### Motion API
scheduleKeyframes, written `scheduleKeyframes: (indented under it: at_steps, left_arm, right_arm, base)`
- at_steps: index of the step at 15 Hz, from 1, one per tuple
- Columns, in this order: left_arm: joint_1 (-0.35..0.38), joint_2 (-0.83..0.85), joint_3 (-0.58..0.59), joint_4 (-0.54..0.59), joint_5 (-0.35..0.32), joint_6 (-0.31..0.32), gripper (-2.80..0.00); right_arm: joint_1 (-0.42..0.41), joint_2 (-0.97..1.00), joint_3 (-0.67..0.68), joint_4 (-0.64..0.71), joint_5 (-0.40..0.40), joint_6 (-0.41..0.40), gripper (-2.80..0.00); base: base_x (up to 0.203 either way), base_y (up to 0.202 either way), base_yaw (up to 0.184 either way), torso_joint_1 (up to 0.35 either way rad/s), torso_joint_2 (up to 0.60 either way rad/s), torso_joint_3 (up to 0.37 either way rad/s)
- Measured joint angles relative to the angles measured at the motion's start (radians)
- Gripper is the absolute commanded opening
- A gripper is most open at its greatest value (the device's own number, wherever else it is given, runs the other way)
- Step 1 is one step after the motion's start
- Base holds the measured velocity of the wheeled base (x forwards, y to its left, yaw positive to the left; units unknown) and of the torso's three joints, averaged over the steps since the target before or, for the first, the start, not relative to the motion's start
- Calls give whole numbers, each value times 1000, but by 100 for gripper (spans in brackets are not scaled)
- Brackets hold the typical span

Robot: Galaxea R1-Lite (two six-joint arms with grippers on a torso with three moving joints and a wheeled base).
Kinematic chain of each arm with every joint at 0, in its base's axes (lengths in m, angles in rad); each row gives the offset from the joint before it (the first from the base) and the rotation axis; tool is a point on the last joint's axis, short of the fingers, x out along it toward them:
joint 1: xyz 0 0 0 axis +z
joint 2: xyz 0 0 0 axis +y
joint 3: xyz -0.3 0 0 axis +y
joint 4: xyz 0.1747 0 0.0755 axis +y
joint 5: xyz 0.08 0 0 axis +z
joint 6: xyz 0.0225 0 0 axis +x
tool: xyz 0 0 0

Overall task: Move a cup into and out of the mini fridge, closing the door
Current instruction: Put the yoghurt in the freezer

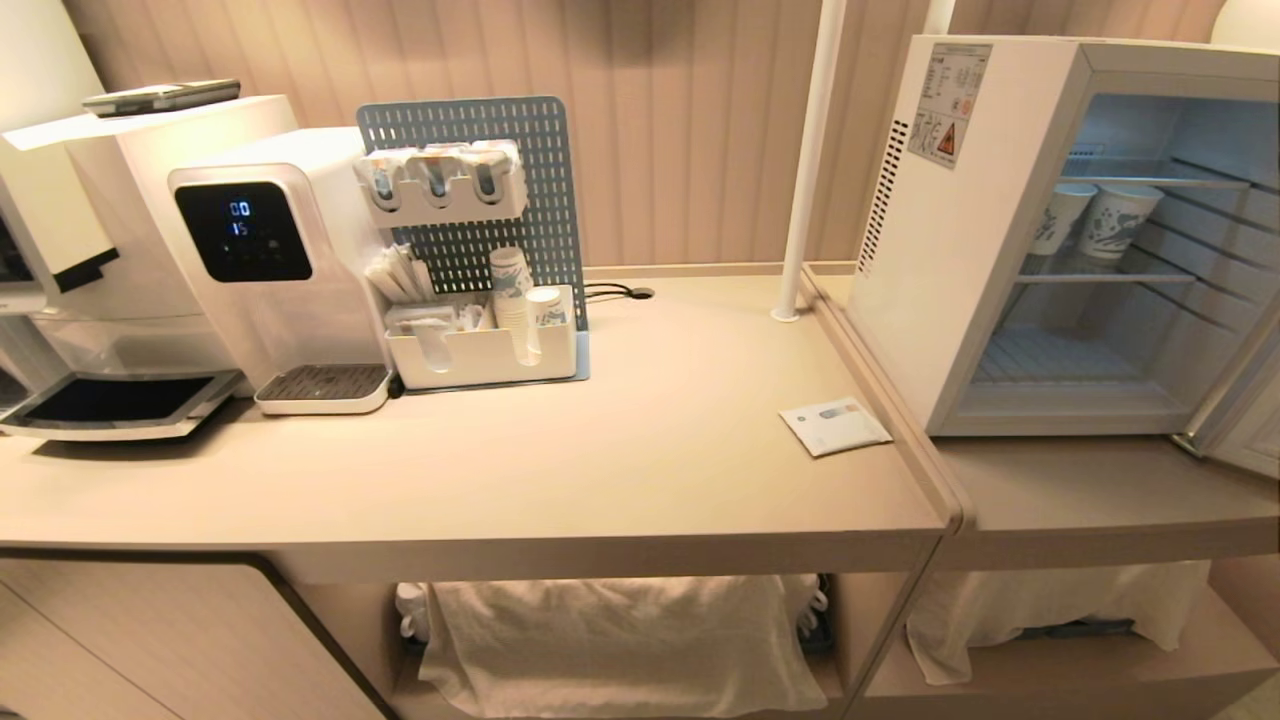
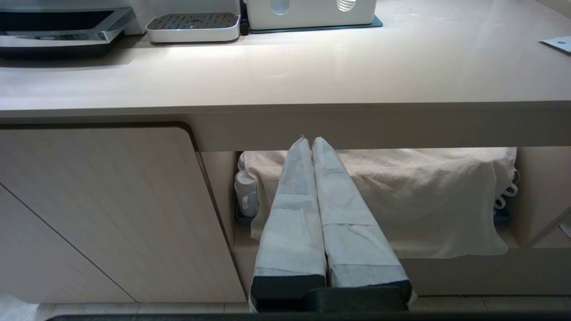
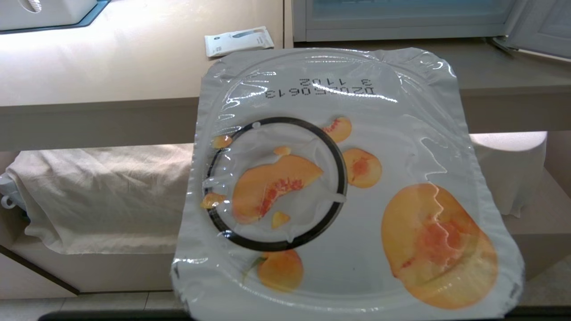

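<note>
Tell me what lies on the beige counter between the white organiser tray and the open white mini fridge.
In the head view, a small flat white packet lies there, near the counter edge beside the mini fridge, and a black cable lies at the back by the tray.

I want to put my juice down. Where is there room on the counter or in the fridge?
The counter is bare between the white organizer tray and the small packet. In the open mini fridge, the bottom shelf looks bare; the upper shelf holds two paper cups. The left end is crowded by the water dispenser.
</note>
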Motion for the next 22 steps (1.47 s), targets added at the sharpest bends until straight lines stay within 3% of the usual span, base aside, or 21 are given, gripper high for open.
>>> scheduleKeyframes:
  at_steps: [6, 22]
  left_arm:
    - [0, 0, 0, -1, 0, 8, -280]
    - [0, 0, 0, -2, 0, 5, -280]
  right_arm:
    - [-2, 0, -1, 1, 1, -1, -280]
    - [-1, 2, -1, 2, 0, -1, -280]
  base:
    - [1, -45, 2, 0, 1, 2]
    - [0, -193, 0, 3, 2, 1]
